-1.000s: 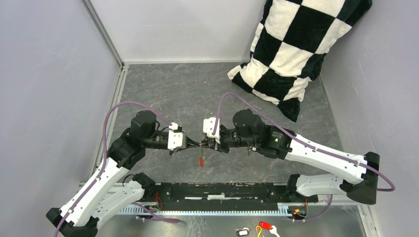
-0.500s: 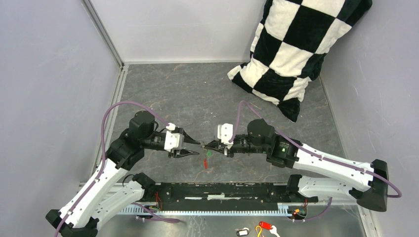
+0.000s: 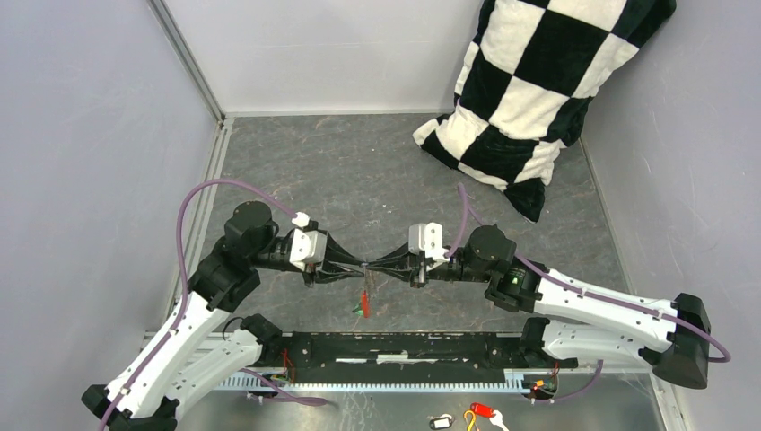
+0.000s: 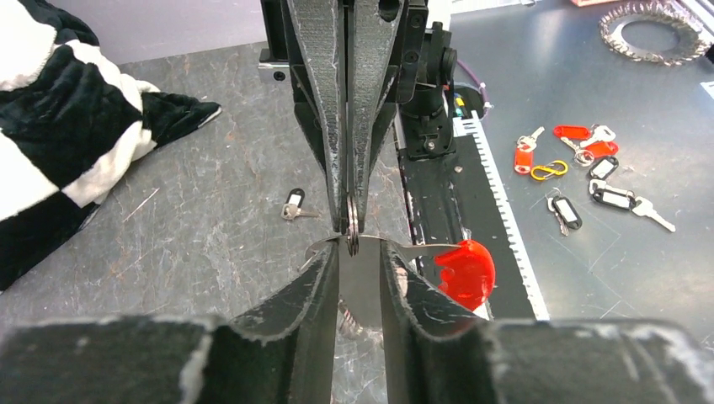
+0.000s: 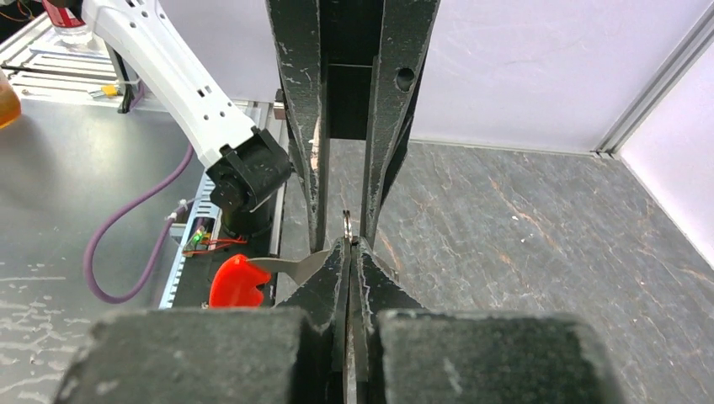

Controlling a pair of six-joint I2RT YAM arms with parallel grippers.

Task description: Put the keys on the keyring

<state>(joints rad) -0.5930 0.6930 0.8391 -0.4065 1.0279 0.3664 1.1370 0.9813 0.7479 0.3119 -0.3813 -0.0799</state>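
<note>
My two grippers meet tip to tip above the grey table. My right gripper [image 3: 378, 266] [image 5: 348, 244] is shut on the thin silvery keyring [image 4: 351, 232] [image 5: 346, 220], which sticks out of its tips. My left gripper [image 3: 357, 266] [image 4: 359, 249] stands a narrow gap apart, with the flat metal blade of the red key [image 3: 363, 299] [image 4: 463, 273] [image 5: 236, 283] between its tips. The green key [image 3: 357, 312] hangs just below the red one. A small dark-headed key [image 4: 292, 205] lies on the table under the right arm.
A black-and-white checked pillow [image 3: 529, 90] lies at the back right. The black base rail [image 3: 404, 346] runs along the near edge. Spare red and black tags [image 4: 581, 164] [image 3: 467, 417] lie on the metal bench beyond it. Grey walls enclose the table.
Half a second ago my left gripper was wide open and apart from the right one. It is now closing at the ring. The right arm shifted slightly right. The keys hang lower.
</note>
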